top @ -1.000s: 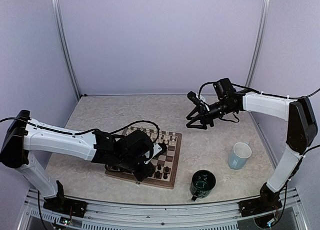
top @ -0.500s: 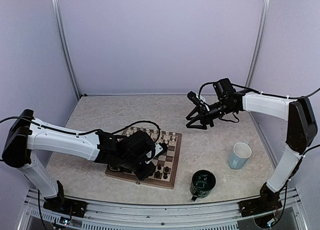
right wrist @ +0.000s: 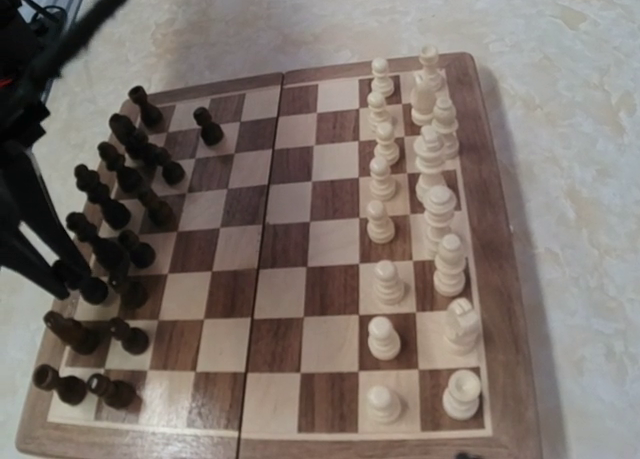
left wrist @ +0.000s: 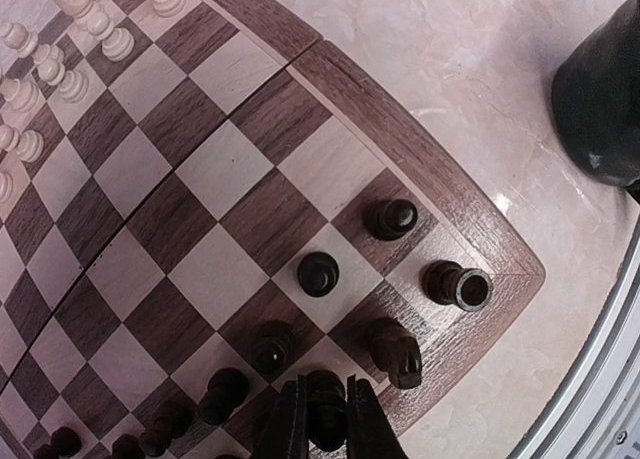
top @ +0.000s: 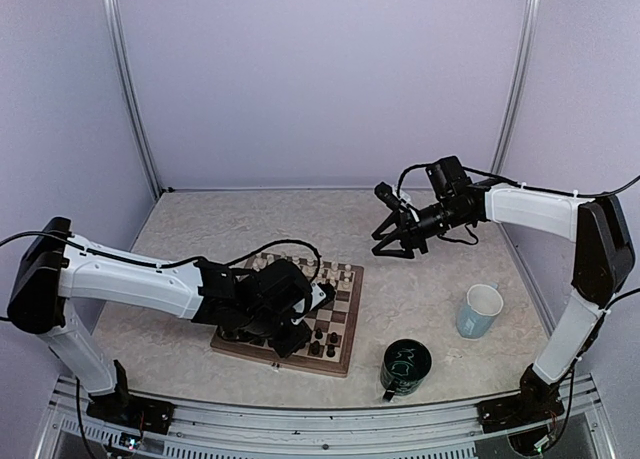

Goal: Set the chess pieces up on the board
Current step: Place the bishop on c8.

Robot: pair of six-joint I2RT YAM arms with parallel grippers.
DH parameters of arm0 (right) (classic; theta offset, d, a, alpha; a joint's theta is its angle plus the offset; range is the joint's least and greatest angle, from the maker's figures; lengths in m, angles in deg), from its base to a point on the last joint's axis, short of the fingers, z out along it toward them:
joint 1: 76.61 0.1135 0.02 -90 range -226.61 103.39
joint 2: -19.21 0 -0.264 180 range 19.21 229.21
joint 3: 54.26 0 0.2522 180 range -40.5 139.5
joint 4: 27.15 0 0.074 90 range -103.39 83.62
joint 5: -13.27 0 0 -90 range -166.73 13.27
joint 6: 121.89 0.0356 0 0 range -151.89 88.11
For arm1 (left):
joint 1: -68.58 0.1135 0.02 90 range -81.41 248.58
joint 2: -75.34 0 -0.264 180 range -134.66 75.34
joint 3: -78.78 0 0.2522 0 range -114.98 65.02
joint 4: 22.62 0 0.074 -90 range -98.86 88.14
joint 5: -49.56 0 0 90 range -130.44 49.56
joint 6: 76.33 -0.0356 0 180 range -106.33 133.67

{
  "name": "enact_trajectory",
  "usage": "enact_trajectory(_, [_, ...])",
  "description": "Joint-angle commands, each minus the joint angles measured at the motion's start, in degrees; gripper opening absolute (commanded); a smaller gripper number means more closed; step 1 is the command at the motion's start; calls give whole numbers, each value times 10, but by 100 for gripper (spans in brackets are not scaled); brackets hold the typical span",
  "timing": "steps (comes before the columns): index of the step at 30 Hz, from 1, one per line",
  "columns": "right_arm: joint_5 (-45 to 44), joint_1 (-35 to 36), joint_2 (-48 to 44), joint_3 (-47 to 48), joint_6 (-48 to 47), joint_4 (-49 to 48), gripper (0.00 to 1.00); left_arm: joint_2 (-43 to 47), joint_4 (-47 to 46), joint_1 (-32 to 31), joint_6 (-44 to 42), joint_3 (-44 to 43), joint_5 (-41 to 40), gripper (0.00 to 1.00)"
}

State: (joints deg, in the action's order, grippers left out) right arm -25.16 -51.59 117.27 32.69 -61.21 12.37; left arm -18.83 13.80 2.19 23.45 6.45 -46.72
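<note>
The board [top: 357,299] lies in front of the left arm, with its border also in the left wrist view [left wrist: 400,129]. My left gripper [left wrist: 325,407] is shut on a dark chess piece [left wrist: 325,391] low over the board's near row, next to a dark knight [left wrist: 397,351] and a dark rook [left wrist: 457,284] at the corner. Dark pawns [left wrist: 317,273] stand one row in. In the right wrist view cream pieces [right wrist: 385,279] fill two rows on the right and dark pieces [right wrist: 120,209] crowd the left. My right gripper [top: 395,247] hangs open and empty above the table beyond the board.
A pale blue mug [top: 480,310] stands right of the board. A dark green mug [top: 405,367] sits near the board's front right corner and shows as a dark shape [left wrist: 605,89] in the left wrist view. The table's metal rail [top: 320,414] runs along the near edge.
The left arm has crept slightly to the right over the board's near side, still gripping the dark piece. The right arm has not moved.
</note>
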Motion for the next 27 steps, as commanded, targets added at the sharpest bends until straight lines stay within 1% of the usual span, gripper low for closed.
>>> enact_trajectory(1, [12,4,10,-7,-4,-4,56,-10,-7,3,-7,-13,-3,11])
enact_trajectory(4, [13,4,12,-6,-4,-3,56,-11,-7,3,-6,-14,-6,17])
enact_trajectory(6, [12,4,12,-6,-5,-4,56,-11,-6,3,-6,-15,-7,19])
enact_trajectory(14, [13,4,12,-4,-6,-1,57,-7,12,2,-4,-26,-6,23])
enact_trajectory(18, [13,4,11,-4,-6,-1,57,8,34,0,-2,-43,-18,25])
enact_trajectory(21, [13,4,10,-5,-6,-1,57,39,42,0,6,-53,-54,26])
enact_trajectory(23, [13,4,10,-5,-6,0,57,74,38,3,16,-46,-81,31])
enact_trajectory(24, [13,4,9,-5,-6,-1,57,91,40,11,26,-42,-93,34])
enact_trajectory(27, [13,4,9,-5,-6,-1,57,120,69,58,58,-34,-91,37])
